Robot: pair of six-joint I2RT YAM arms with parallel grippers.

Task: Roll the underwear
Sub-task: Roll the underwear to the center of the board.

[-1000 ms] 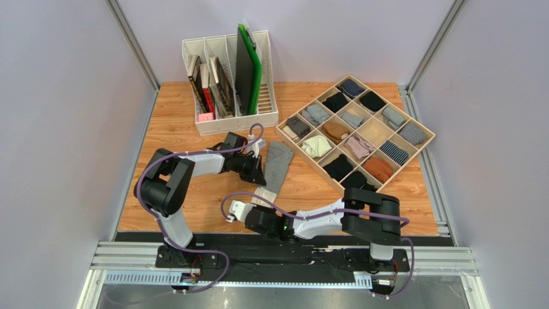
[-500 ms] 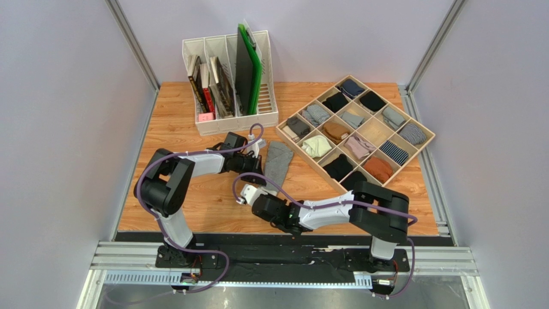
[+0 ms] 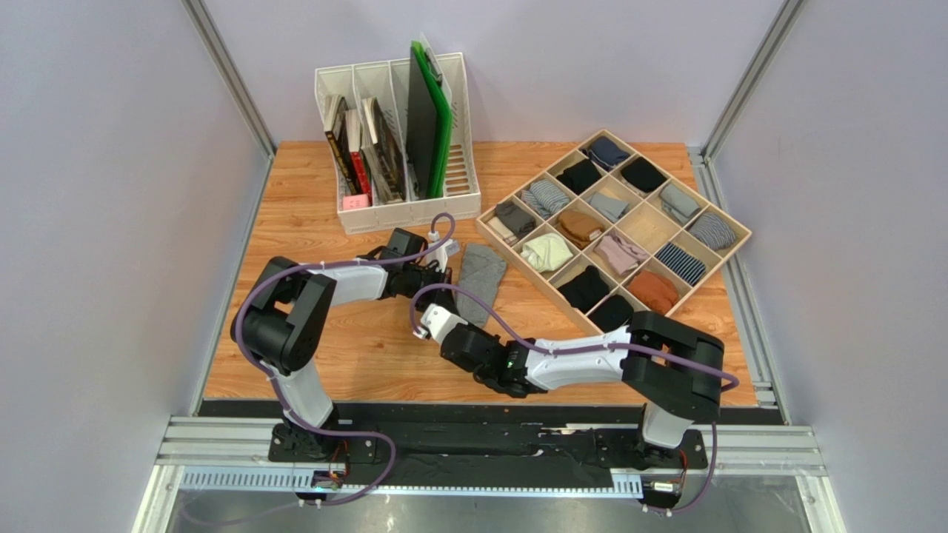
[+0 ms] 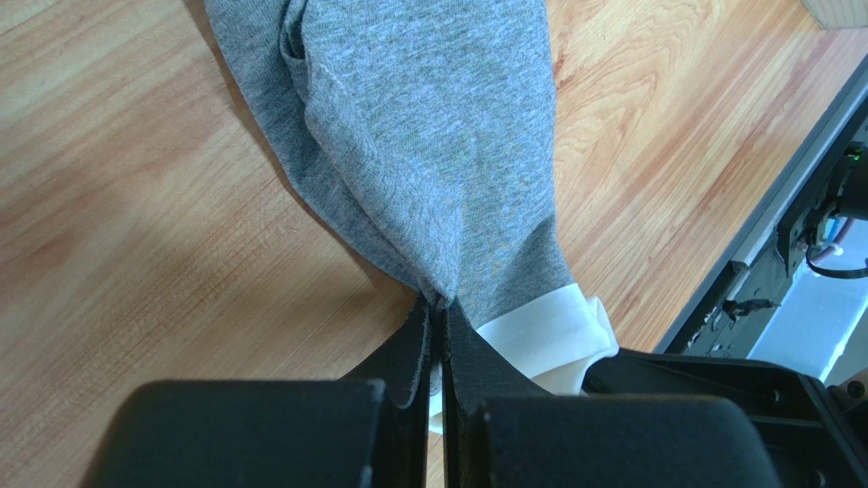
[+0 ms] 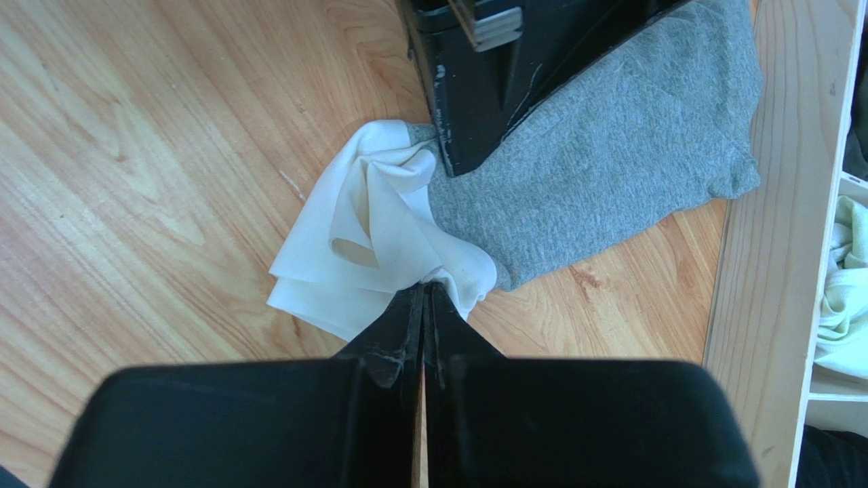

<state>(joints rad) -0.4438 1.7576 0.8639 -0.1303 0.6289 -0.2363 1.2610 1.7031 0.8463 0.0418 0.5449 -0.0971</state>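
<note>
My left gripper [image 4: 438,310] pinches the underwear [image 4: 428,142] by its grey knit, and my right gripper [image 5: 425,295] clamps the white waistband [image 5: 357,224]. From overhead, the arms hide that end.

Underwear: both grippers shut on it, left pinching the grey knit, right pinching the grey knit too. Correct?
Not quite. The right gripper pinches the white waistband of the underwear, as the right wrist view shows. The left gripper does pinch grey knit; both are shut.
</note>
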